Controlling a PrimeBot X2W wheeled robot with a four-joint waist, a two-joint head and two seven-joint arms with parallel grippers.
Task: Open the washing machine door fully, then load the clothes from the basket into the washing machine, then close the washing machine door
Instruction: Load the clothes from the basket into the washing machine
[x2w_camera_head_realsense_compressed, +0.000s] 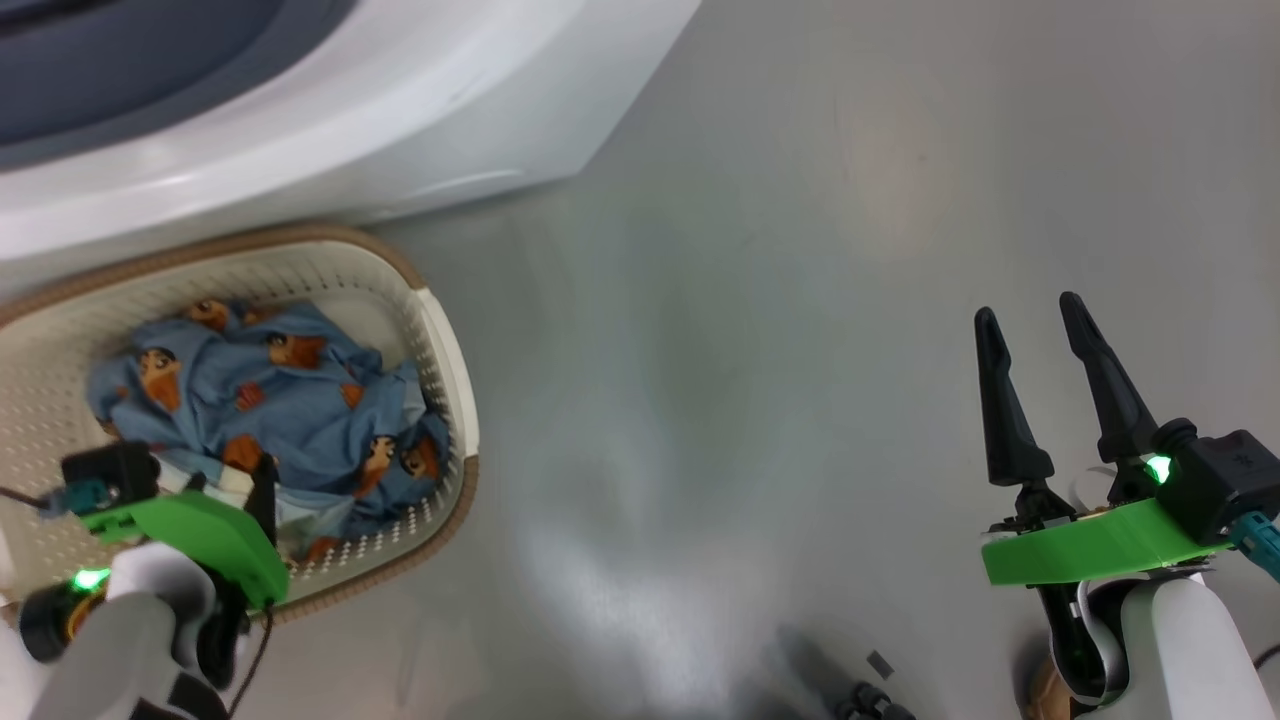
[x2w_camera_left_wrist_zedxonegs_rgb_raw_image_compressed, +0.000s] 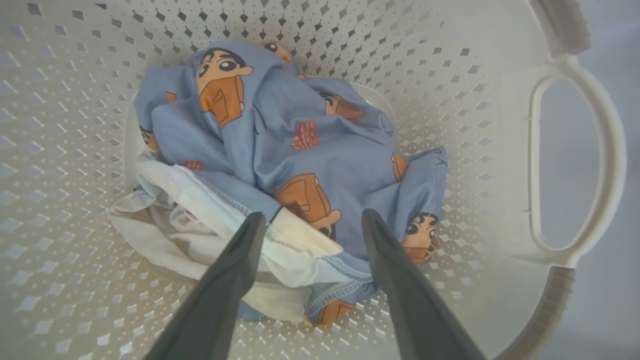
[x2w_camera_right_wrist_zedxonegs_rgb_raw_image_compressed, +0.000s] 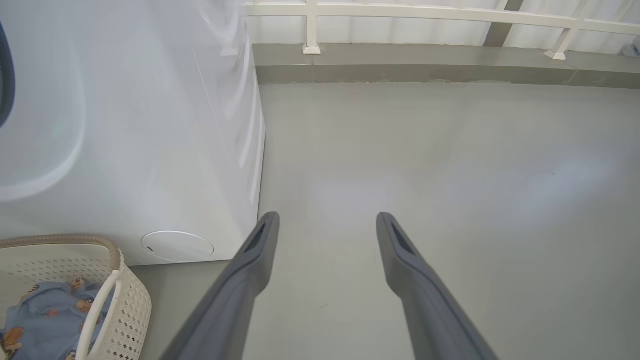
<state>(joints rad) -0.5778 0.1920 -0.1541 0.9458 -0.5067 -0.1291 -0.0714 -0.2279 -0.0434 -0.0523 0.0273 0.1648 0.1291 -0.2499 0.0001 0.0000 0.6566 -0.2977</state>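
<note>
Blue printed clothes (x2w_camera_left_wrist_zedxonegs_rgb_raw_image_compressed: 310, 140) are lying just ahead of our left gripper (x2w_camera_left_wrist_zedxonegs_rgb_raw_image_compressed: 312, 216), jaws gaping empty; our right gripper (x2w_camera_head_realsense_compressed: 1028, 310) is hanging equally splayed, well apart.

clothes (x2w_camera_left_wrist_zedxonegs_rgb_raw_image_compressed: 310, 150) in basket (x2w_camera_left_wrist_zedxonegs_rgb_raw_image_compressed: 500, 125), washing machine (x2w_camera_head_realsense_compressed: 400, 110) behind (near)

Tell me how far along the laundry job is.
Done: nothing I can confirm. The clothes lie in the basket by the washing machine. In hand: the open left claw is poised over them. Left: grabbing, loading, then shutting the machine.
</note>
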